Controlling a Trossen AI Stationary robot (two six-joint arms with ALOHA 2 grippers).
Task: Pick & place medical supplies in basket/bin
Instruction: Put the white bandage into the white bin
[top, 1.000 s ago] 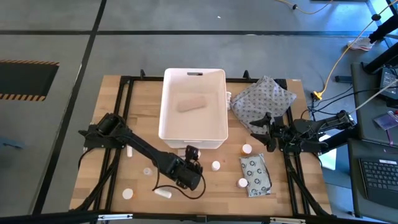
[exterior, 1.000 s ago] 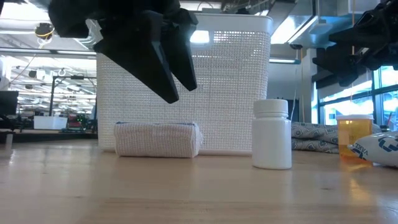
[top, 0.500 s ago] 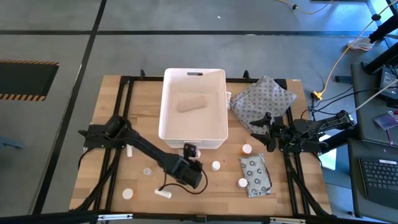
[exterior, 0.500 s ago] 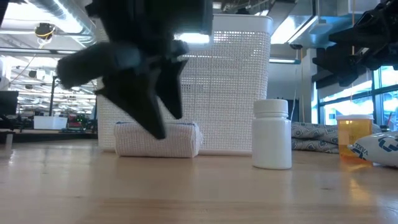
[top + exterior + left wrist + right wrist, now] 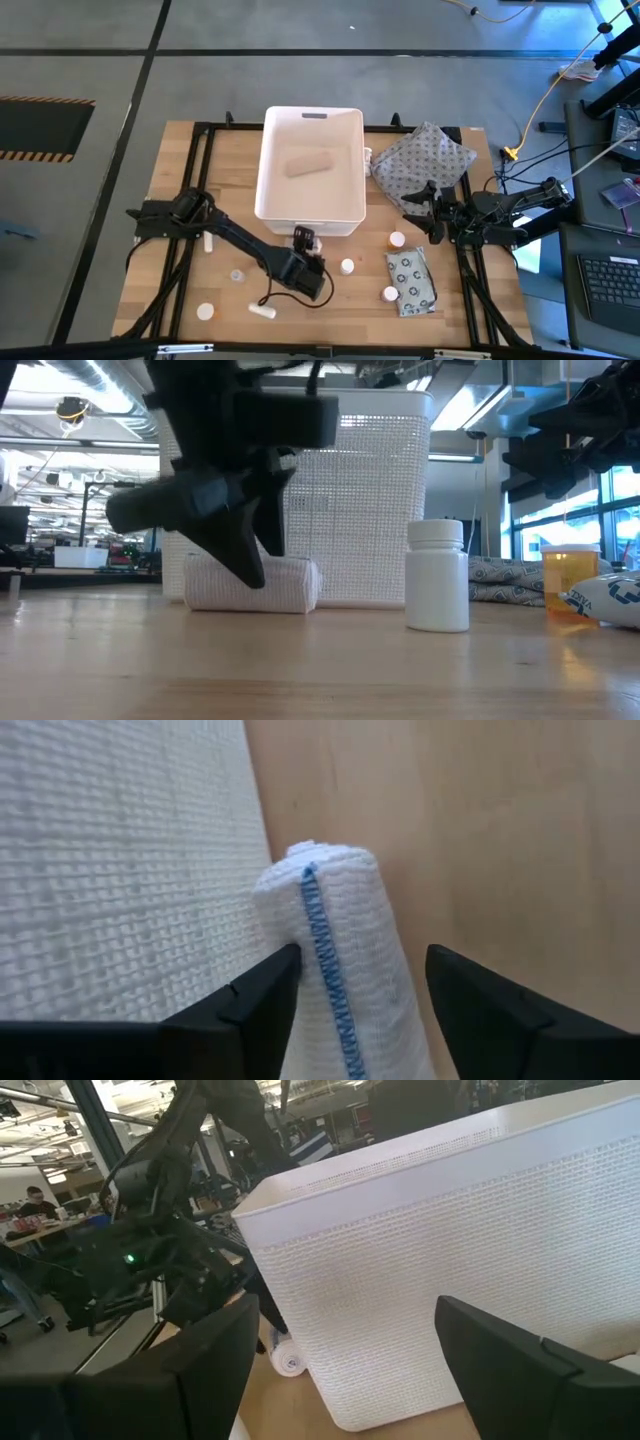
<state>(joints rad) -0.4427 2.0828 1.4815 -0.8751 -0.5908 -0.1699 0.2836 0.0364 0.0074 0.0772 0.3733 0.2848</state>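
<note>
Against the near wall of the white tub (image 5: 268,200) lies a white bandage roll (image 5: 345,970) with a blue stitched seam, touching that wall on the wooden table (image 5: 180,190). The left gripper (image 5: 304,243) is lowered over the roll, its fingers (image 5: 250,1000) spread, one on each side of it and not closed. A tan roll (image 5: 307,165) lies inside the tub. Beside the tub's near corner stand a white pill bottle (image 5: 437,576) and a white-capped orange vial (image 5: 397,240), with a grey ring-printed packet (image 5: 411,280) just beyond them. The right gripper (image 5: 421,213) hangs off the tub's side, near the dotted cloth bundle (image 5: 422,155), fingers parted, holding nothing.
</note>
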